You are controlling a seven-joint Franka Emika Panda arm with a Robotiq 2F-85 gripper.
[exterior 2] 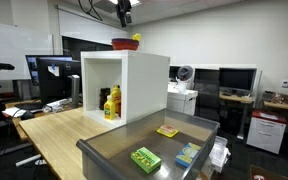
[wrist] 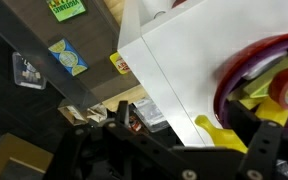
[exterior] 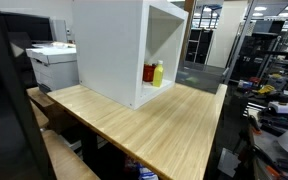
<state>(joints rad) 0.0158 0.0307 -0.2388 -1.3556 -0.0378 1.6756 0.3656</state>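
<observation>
Red bowl (exterior 2: 125,43) with yellow contents resting on the top of the white cabinet (exterior 2: 146,90), itself standing on the wooden table (exterior 2: 56,130) with yellow bottle (exterior 2: 115,101) inside its open front; gripper (exterior 2: 125,17) poised just above the bowl, close to it, jaws spread wide and holding nothing.
</observation>
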